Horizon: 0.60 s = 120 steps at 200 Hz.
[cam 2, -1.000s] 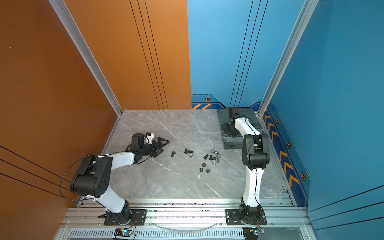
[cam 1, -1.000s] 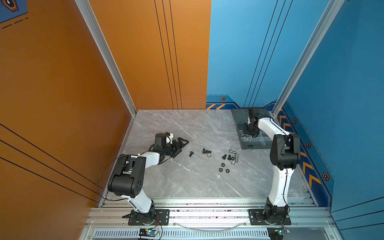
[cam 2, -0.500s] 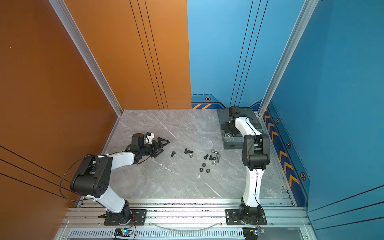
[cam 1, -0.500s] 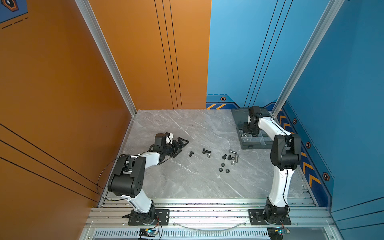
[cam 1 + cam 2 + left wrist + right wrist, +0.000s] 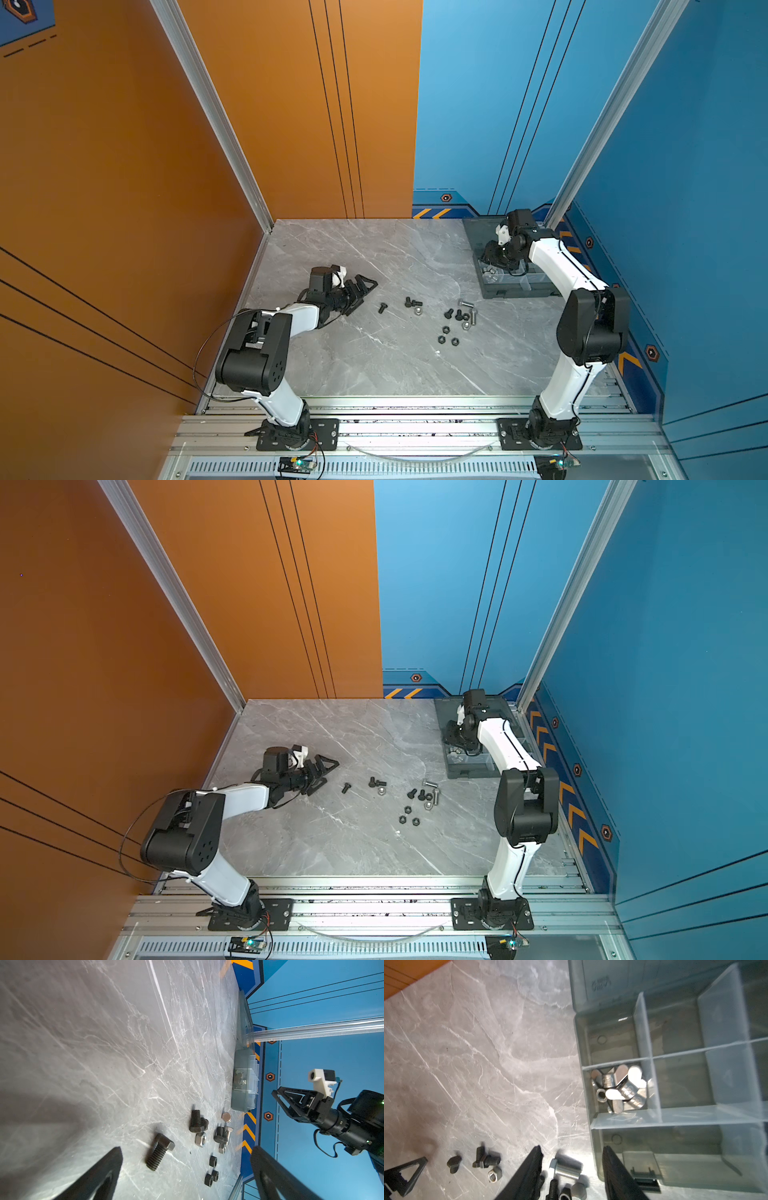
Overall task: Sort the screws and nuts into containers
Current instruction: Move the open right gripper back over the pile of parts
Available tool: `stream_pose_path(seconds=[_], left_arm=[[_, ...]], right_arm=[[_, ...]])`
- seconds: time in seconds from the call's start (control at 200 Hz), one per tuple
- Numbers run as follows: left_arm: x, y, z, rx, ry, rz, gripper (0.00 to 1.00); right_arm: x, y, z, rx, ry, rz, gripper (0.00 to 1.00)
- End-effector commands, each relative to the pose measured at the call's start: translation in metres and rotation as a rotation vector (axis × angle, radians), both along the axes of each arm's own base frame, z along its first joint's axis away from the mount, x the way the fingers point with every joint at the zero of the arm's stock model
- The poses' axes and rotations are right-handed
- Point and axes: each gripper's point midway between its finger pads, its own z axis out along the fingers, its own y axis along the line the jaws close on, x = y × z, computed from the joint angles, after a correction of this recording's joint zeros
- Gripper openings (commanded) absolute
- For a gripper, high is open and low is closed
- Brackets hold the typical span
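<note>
The right jaws (image 5: pixel 572 1148) stood parted with nothing between them, above the edge of the smoky organizer box (image 5: pixel 685 1167). Close by, one compartment (image 5: pixel 591 1093) held a small heap of silver wing nuts (image 5: pixel 618 1086); the others I could see looked bare. I took this for the close of a drop-off.

Across the worktop (image 5: pixel 374 374) the left jaws (image 5: pixel 365 294) hung spread wide and empty, low down, aimed at a lone black screw (image 5: pixel 382 308) just ahead of them. Between the arms lay the unsorted screws and nuts (image 5: pixel 457 320), black and silver, near the box but outside it.

The next move, to my eye, called for the right arm to lift clear of the box walls and swing to that scatter. Each small piece would need a square, careful pinch.
</note>
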Motion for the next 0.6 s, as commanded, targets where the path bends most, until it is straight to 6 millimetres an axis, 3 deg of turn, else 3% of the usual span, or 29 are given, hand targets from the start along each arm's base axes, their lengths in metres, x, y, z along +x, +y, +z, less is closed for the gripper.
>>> stream_pose_path(seconds=[0.0,0.28,0.596], left_arm=[[0.002,-0.004,0.005,0.005,-0.024,-0.012,0.98],[0.003,-0.006,0.005,0.006,-0.022,-0.013,0.98],[0.004,-0.009,0.005,0.006,-0.021,-0.016,0.98]], right_arm=[[-0.023,0.023,-0.006,0.043,0.055,0.034,0.51],[-0.052,0.071,-0.035,-0.004,0.104,0.183,0.53],[-0.060,0.128,-0.039,-0.047,0.047,0.372,0.55]])
